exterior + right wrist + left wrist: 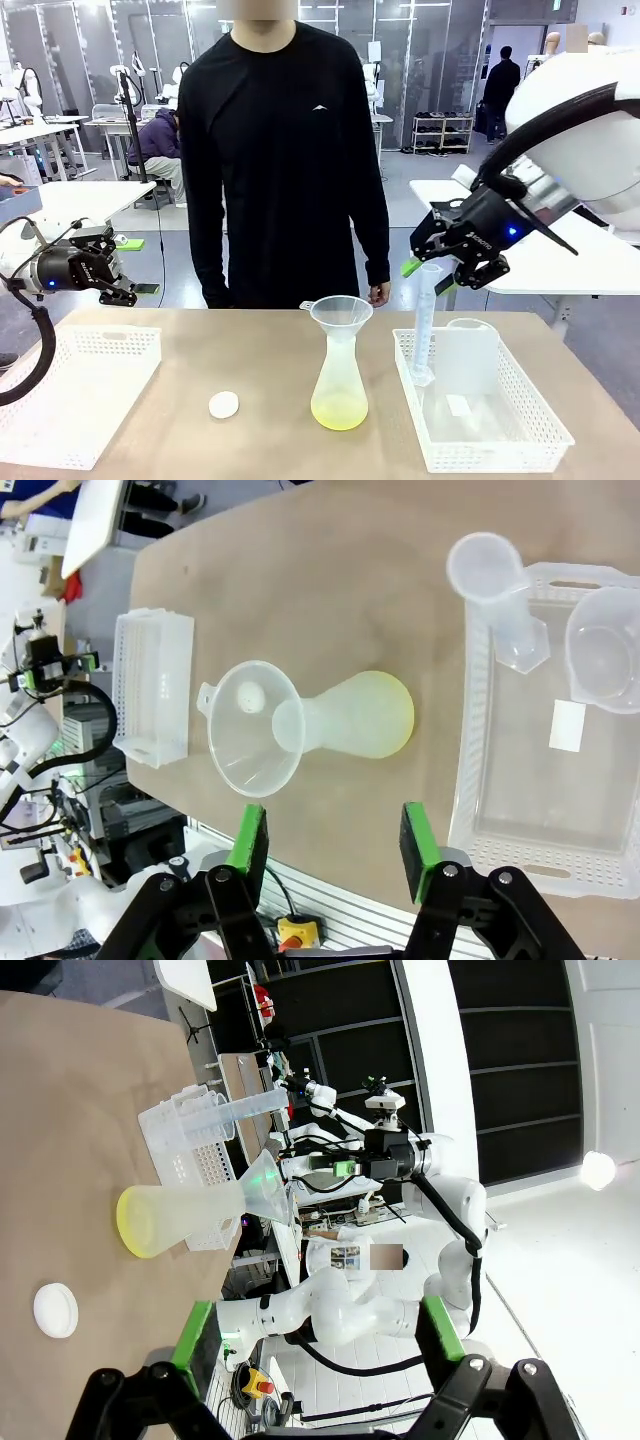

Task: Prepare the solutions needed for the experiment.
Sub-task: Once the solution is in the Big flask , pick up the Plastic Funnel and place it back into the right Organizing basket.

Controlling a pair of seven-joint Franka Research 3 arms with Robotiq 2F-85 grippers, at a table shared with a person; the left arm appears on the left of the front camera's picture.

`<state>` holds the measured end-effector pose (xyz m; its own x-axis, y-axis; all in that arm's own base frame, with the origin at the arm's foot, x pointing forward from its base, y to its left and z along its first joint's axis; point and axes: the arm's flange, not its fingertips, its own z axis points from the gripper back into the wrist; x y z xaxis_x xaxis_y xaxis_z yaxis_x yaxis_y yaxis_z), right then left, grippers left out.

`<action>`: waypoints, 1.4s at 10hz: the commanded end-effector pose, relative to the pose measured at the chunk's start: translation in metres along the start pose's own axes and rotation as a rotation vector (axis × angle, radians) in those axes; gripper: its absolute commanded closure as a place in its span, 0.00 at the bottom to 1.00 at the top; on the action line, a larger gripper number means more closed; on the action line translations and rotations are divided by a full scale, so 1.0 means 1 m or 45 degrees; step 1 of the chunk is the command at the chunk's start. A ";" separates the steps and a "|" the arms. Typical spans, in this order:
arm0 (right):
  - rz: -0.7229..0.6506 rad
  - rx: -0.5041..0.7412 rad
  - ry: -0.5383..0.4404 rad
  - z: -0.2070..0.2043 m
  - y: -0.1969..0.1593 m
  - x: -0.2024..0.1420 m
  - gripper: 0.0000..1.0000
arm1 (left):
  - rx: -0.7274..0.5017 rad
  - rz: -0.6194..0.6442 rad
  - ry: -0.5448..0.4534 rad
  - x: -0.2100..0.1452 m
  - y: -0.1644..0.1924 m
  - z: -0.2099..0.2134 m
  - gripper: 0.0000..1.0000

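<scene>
**A:** Entry one, left gripper (140, 268). How are the fingers standing?

**B:** Released and spread wide, gripping nothing. In the left wrist view the green pads (195, 1335) are showing only open space between them. The gripper is hanging at the left end of the table (260, 350), above and near the left basket (100, 340).

**A:** Entry two, right gripper (428, 278)?

**B:** Its fingers are also standing apart with nothing between them. The right wrist view is looking down past them onto the tabletop. From the front, the gripper is hovering just over the mouth of the graduated cylinder (424, 330), not clasping it.

**A:** Entry three, the solutions?

**B:** The solutions (339, 412) are lying as a shallow yellow-green layer at the bottom of the conical flask (340, 375). The flask is standing upright mid-table, apart from both grippers. A clear funnel (341, 312) is sitting in its neck.

**A:** Remaining stock?

**B:** The right basket (490, 452) is holding the cylinder upright at its left side. A clear beaker (470, 350) is standing just beside the cylinder. A white disc (224, 404) is lying on the table between the flask and the left basket. A person (280, 150) in a black long-sleeved top is standing at the far edge, arms hanging down.
</scene>
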<state>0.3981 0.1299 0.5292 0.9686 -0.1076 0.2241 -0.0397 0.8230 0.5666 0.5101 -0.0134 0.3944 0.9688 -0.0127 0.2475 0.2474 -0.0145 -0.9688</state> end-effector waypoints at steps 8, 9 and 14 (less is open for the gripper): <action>0.002 -0.138 -0.001 -0.041 0.051 -0.011 0.33 | -0.013 -0.003 0.006 -0.001 -0.002 0.000 0.00; -0.006 -0.152 0.013 -0.048 0.052 -0.011 0.33 | -0.013 -0.003 0.006 -0.001 -0.002 0.000 0.00; -0.050 -0.179 0.084 -0.081 0.053 -0.004 0.33 | -0.013 -0.003 0.006 -0.001 -0.002 0.000 0.00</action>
<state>0.4059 0.2062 0.4916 0.9846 -0.0776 0.1570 -0.0065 0.8797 0.4754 0.5101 -0.0134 0.3944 0.9688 -0.0127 0.2476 0.2474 -0.0145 -0.9688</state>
